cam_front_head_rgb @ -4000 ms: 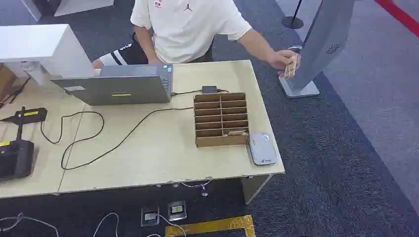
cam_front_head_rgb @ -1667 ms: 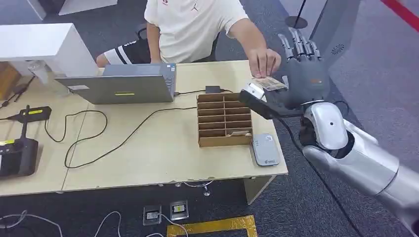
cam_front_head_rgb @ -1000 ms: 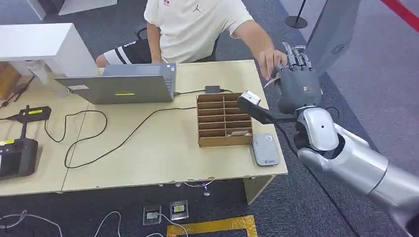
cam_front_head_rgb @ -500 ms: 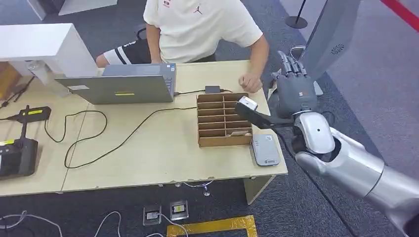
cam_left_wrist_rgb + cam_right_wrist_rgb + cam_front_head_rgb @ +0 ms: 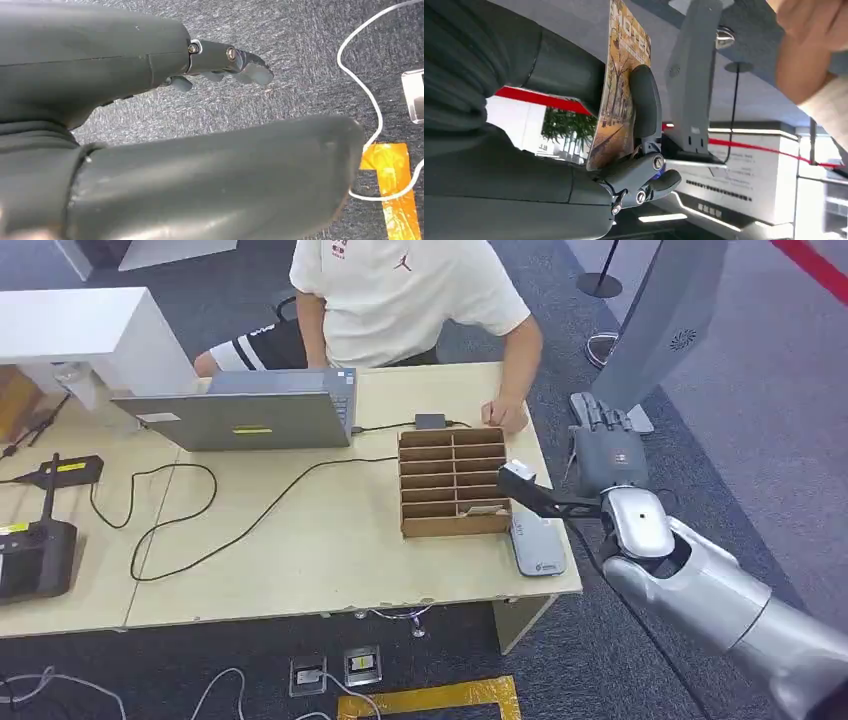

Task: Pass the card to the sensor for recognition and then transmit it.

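Observation:
My right hand (image 5: 603,452) hovers off the table's right edge, back toward me and fingers up, just right of the grey card sensor (image 5: 536,544) lying on the table's front right corner. In the right wrist view that hand (image 5: 524,75) pinches a picture-printed card (image 5: 620,95) between the thumb and a dark finger (image 5: 645,102). My left hand (image 5: 90,75) hangs over grey carpet, fingers apart and holding nothing.
A cardboard slot organiser (image 5: 449,480) stands just left of the sensor. A person in a white shirt (image 5: 400,290) sits behind the table, one hand (image 5: 505,416) resting near the organiser. A laptop (image 5: 240,415) and cables lie to the left. A grey kiosk stand (image 5: 655,325) rises behind my right hand.
The person put the card into my raised right hand and drew their hand back to the table. My right hand has since come down toward the sensor with the card.

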Robot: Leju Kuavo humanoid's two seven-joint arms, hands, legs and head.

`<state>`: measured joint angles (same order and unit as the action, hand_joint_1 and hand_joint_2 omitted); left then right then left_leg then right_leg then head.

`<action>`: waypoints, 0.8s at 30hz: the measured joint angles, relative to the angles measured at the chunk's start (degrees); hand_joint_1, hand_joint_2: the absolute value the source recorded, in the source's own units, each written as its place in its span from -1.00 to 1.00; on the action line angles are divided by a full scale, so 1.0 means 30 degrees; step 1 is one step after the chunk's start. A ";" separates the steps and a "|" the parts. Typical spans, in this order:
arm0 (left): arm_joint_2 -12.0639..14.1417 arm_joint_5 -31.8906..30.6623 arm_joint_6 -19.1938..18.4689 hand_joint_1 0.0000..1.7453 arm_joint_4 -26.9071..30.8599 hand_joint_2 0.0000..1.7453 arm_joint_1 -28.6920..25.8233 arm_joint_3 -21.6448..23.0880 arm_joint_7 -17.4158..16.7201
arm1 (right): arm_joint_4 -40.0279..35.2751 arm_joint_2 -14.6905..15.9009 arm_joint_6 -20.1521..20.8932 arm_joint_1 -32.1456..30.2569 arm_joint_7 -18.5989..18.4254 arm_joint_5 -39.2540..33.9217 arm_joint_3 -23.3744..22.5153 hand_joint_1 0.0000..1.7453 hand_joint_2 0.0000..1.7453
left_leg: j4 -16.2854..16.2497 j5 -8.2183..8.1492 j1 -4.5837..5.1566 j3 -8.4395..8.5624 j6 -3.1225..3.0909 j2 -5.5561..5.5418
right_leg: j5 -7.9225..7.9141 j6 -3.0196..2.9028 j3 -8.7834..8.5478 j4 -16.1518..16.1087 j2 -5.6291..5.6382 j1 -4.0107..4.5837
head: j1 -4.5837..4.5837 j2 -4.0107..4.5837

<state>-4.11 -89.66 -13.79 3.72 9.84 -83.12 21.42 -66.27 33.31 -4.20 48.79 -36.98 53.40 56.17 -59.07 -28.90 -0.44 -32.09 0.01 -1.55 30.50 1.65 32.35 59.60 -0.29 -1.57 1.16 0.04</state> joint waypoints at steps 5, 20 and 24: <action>-0.0007 0.0000 0.0000 -1.00 0.0000 -1.00 0.0032 0.0000 -0.0065 | 0.0560 -0.0044 0.0240 -0.1062 0.0000 -0.0153 -0.0843 1.00 1.00 | 0.0001 -0.0002 -0.0002 -0.0001 0.0003 0.0003 | 0.0000 0.0000 0.0005 0.0000 0.0003 0.0001 | -0.0007 0.0000; -0.0066 0.0000 0.0000 -1.00 0.0000 -1.00 0.0153 0.0029 -0.0299 | 0.0932 -0.0423 0.0283 -0.2613 0.0000 -0.1385 -0.1325 1.00 1.00 | 0.0002 -0.0003 -0.0001 0.0002 0.0004 0.0016 | 0.0000 0.0000 0.0004 0.0000 0.0018 0.0001 | 0.0000 0.0000; -0.0066 0.0000 0.0000 -1.00 0.0000 -1.00 0.0184 0.0029 -0.0430 | 0.0939 -0.0685 -0.0066 -0.2927 0.0000 -0.1574 -0.1187 1.00 1.00 | 0.0004 -0.0003 -0.0002 0.0000 0.0004 0.0015 | 0.0000 0.0000 0.0004 0.0001 0.0017 0.0002 | 0.0000 0.0000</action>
<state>-4.31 -89.66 -13.79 3.72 10.39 -83.03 20.13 -63.45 31.25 -4.39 40.01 -36.98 48.67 52.61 -59.06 -28.91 -0.45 -32.08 0.02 -1.50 30.51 1.65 32.36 59.60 -0.24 -1.56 1.16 0.04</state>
